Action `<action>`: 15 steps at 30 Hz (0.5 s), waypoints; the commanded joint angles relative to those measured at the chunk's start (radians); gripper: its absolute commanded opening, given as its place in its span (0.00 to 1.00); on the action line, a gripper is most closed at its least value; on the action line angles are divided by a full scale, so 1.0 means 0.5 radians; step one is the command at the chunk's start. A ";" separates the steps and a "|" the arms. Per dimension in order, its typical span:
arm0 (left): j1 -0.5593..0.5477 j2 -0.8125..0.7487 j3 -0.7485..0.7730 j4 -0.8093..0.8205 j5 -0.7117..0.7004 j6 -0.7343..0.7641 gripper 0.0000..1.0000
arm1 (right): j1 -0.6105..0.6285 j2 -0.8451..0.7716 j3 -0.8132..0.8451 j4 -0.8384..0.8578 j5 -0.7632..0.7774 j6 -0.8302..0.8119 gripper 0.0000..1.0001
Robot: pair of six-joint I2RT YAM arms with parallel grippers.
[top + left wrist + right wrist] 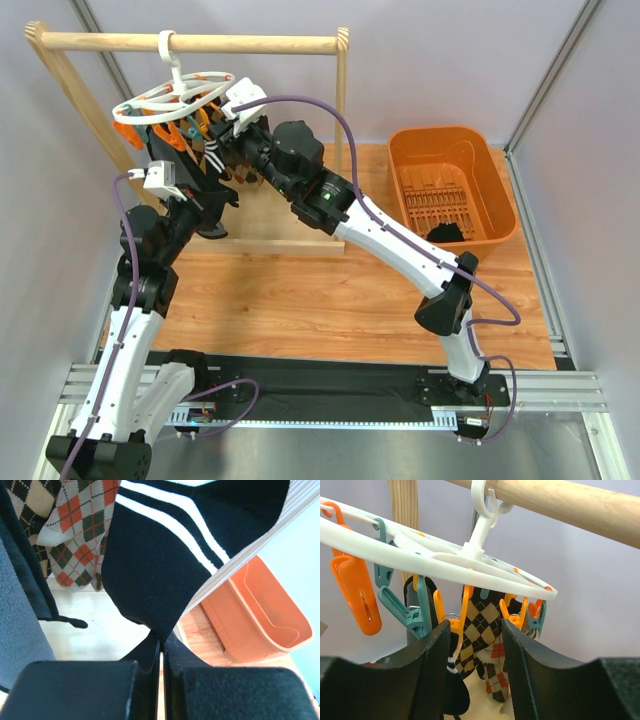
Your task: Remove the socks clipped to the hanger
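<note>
The white ring hanger (170,100) hangs by its hook from the wooden rail. Several socks hang from its orange and teal clips. My left gripper (161,640) is shut on the toe tip of a black sock with white stripes (160,570), which still hangs from above. In the top view the left gripper (208,212) is below the hanger. My right gripper (472,630) is open just under the hanger ring (435,550), its fingers either side of an orange clip (451,625) and a brown argyle sock (482,627). In the top view the right gripper (232,150) is beside the ring.
The wooden rail frame (200,42) stands at the back left on a wooden base. An orange basket (480,150) sits at the right with a black sock (445,233) in it. Orange-and-grey argyle socks (80,535) hang beside the striped sock.
</note>
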 commanded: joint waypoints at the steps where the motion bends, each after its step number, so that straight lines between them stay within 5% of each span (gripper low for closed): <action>1: -0.008 -0.030 0.025 0.036 0.033 0.033 0.00 | 0.001 0.068 0.120 -0.017 -0.046 0.026 0.48; 15: -0.008 -0.027 0.019 0.042 0.051 0.030 0.00 | 0.004 0.089 0.163 -0.011 -0.120 0.075 0.50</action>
